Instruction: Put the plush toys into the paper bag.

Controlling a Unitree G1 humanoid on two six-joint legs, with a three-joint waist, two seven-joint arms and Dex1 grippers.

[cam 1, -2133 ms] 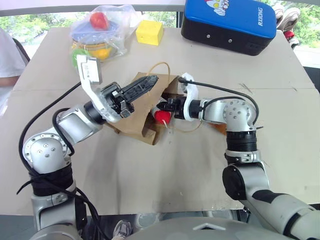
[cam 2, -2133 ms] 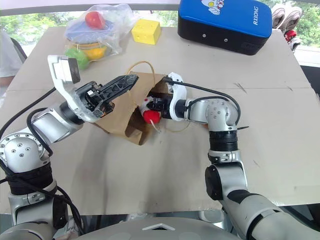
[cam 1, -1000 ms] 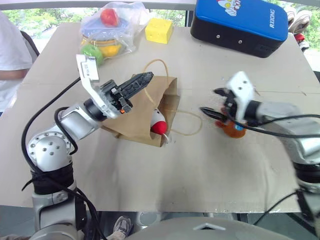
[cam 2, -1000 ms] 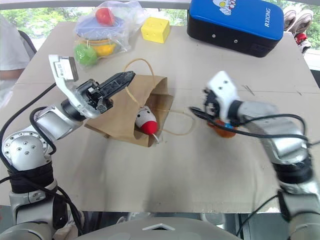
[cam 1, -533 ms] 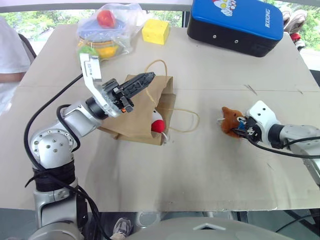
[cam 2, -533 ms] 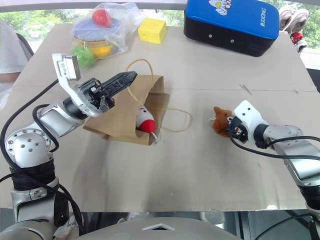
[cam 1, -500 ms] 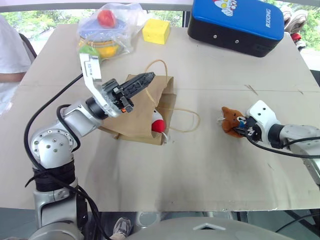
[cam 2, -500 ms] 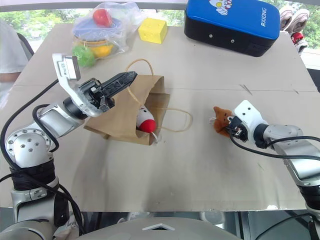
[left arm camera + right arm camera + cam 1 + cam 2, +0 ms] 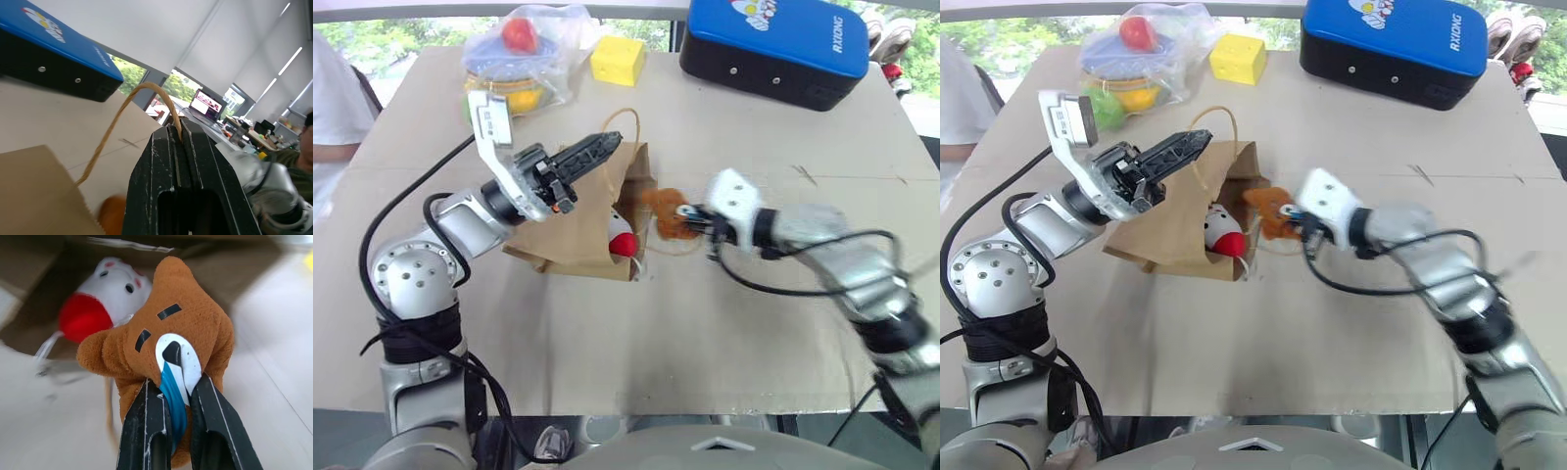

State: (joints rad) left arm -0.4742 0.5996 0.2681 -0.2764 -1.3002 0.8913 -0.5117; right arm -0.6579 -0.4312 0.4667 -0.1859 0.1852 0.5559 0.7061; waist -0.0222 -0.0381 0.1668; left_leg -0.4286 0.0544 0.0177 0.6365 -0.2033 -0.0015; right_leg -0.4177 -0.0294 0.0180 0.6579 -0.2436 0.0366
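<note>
Head view: blue case point(image 9: 771, 44), cheese block point(image 9: 618, 60) behind bag point(image 9: 578, 230).

white toy point(image 9: 623, 238) in bag point(image 9: 582, 223), brown toy point(image 9: 666, 213) at mouth

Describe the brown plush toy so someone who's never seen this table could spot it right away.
Find the brown paper bag lying on its side mid-table, its handle pinched in the left gripper. At the bag's open mouth the right gripper holds the brown plush toy. Unlike the white-and-red toy already inside the bag, it is rounded, orange-brown, with a blue tear on its face.
</note>
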